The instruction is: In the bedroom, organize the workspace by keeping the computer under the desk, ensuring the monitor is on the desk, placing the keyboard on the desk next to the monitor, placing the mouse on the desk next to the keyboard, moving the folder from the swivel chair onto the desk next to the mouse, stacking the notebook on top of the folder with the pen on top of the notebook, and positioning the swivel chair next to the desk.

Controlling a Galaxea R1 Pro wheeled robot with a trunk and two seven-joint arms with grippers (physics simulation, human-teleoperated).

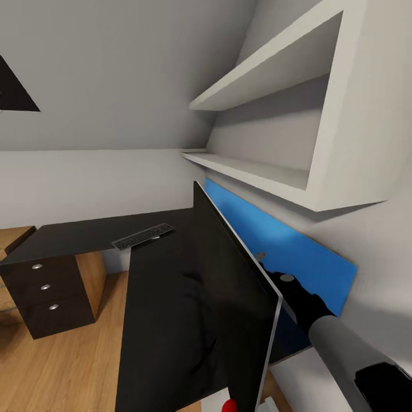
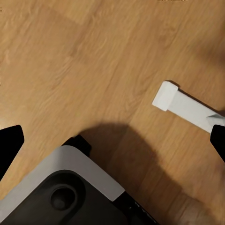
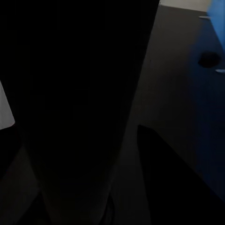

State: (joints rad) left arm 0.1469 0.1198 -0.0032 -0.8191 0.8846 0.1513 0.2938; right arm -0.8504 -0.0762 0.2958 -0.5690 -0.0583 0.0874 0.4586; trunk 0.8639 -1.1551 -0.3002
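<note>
Standing upright on the desk [image 1: 171, 320], the monitor [image 1: 229, 297] is turning its black front toward the open room, its thin edge running close along the blue back panel [image 1: 286, 252]. The right arm [image 1: 337, 343] is reaching in behind the screen; its gripper is hidden there, so whether it is gripping the monitor cannot be told. The keyboard [image 1: 143, 235] is lying flat at the desk's far corner, well apart from the monitor. Below, the left gripper [image 2: 112, 140] is hanging spread wide over the wood floor [image 2: 93, 61], holding nothing, beside the robot's base [image 2: 65, 187]. 2 white wall shelves [image 1: 274, 114] are jutting out above the desk.
</note>
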